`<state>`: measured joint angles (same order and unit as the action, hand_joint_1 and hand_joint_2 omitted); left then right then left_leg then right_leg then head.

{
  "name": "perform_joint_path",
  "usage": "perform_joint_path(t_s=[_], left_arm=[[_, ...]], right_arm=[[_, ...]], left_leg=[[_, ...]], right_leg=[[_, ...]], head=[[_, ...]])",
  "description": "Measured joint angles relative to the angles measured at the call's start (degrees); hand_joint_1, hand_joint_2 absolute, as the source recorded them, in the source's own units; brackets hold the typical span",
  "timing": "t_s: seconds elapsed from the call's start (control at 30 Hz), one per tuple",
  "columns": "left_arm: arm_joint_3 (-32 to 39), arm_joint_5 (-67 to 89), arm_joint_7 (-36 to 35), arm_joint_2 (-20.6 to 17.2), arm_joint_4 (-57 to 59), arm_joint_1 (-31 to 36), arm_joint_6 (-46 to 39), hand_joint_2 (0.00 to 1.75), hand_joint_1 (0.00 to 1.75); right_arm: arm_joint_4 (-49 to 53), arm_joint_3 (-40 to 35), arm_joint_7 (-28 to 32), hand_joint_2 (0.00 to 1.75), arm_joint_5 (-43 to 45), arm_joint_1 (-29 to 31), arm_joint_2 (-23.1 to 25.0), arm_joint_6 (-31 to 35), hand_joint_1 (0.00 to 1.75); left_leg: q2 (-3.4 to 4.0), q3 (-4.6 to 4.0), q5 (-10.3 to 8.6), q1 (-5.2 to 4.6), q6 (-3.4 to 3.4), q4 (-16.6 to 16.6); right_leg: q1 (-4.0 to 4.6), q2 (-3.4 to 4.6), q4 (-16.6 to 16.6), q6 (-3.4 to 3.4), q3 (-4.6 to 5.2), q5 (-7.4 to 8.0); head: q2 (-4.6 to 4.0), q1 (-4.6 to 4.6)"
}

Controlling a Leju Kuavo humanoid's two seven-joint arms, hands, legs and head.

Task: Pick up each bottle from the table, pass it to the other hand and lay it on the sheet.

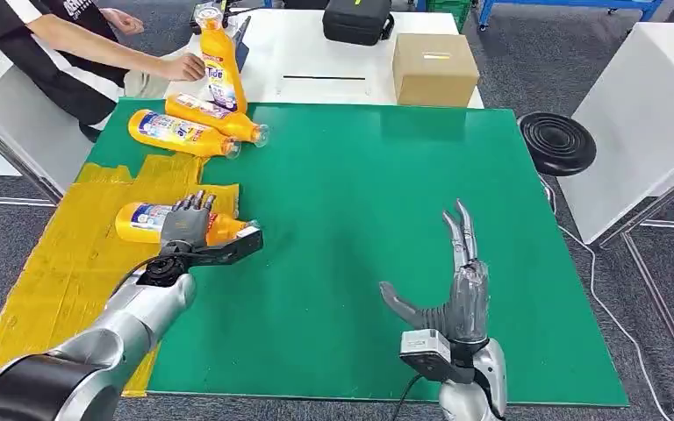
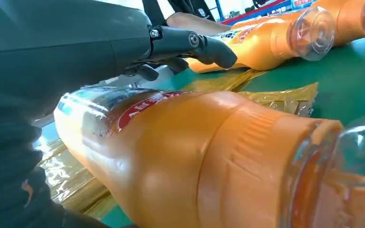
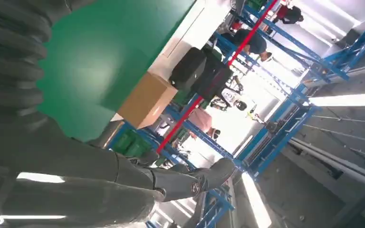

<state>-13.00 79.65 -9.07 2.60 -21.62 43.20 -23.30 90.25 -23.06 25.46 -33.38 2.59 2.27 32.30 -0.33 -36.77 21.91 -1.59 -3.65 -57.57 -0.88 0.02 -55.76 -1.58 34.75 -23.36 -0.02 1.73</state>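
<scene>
At lower left the left hand (image 1: 189, 226) rests over a bottle (image 1: 145, 219) lying on the yellow sheet (image 1: 70, 263); it is open and no longer grips. This looks like the end of the laying-down step; next, moving the hand away. At lower right the right hand (image 1: 456, 289) is spread, empty, over the green table (image 1: 369, 175).

Our left hand (image 1: 195, 230) lies palm-down over a bottle (image 1: 145, 219), fingers draped across its body and thumb pointing down by its near side. Our right hand (image 1: 456, 285) floats above the tabletop (image 1: 377, 228), holding nothing, fingers straight and together, thumb splayed aside.
</scene>
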Motion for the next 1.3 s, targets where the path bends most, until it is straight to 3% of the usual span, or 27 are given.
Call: perform_joint_path(t_s=[0.53,0.77,0.87,1.13,1.23,1.3], left_arm=[[1.29,0.31,-0.87,1.16,-1.64,1.05,-1.47,1.75,0.00],[-1.80,10.10,-13.71,1.20,-16.82,0.29,1.82,1.75,0.00],[-7.00,10.19,-20.22,-0.18,-25.23,-1.53,4.11,1.75,0.00],[-14.18,10.19,-23.61,-3.17,-38.07,-4.16,5.42,1.75,0.00],[-14.60,9.42,-17.62,-3.41,-44.20,-7.04,3.17,1.75,0.00],[-12.93,2.57,-6.25,-1.44,-47.96,-10.30,2.14,1.75,0.00]], right_arm=[[0.02,0.24,-2.16,1.75,-3.58,-0.43,0.42,-0.02,0.00],[0.26,1.77,-2.32,1.75,-6.58,-2.92,2.03,-0.11,0.00],[1.20,2.73,-2.49,1.75,-7.47,-4.28,2.84,-0.39,0.00],[2.12,3.85,-2.62,1.75,-7.48,-5.38,3.69,-1.16,0.00],[2.12,4.22,-1.99,1.75,-5.50,-5.95,3.69,-0.50,0.00],[2.34,4.48,-0.77,1.75,-2.55,-6.76,3.67,0.09,0.00]], left_leg=[[0.00,0.04,-0.02,0.00,-0.01,-0.01],[0.02,0.00,-0.01,0.00,-0.01,-0.01],[0.01,-0.03,-0.01,0.00,-0.01,-0.01],[0.05,-0.02,-0.01,0.00,0.00,0.00],[0.00,0.05,0.00,-0.03,-0.01,0.00],[-0.10,0.05,0.02,-0.05,-0.02,0.00]], right_leg=[[0.00,-0.01,0.01,0.00,0.01,0.00],[0.00,0.00,0.00,0.00,-0.03,0.01],[0.00,-0.01,0.00,0.00,-0.02,0.00],[0.00,0.00,0.01,0.00,0.00,0.00],[-0.02,-0.02,0.03,0.00,0.01,-0.01],[-0.03,-0.07,0.04,0.00,-0.03,-0.04]], head=[[0.00,0.00],[0.00,0.00],[0.00,0.00],[0.00,0.00],[0.00,0.02],[0.00,0.02]])
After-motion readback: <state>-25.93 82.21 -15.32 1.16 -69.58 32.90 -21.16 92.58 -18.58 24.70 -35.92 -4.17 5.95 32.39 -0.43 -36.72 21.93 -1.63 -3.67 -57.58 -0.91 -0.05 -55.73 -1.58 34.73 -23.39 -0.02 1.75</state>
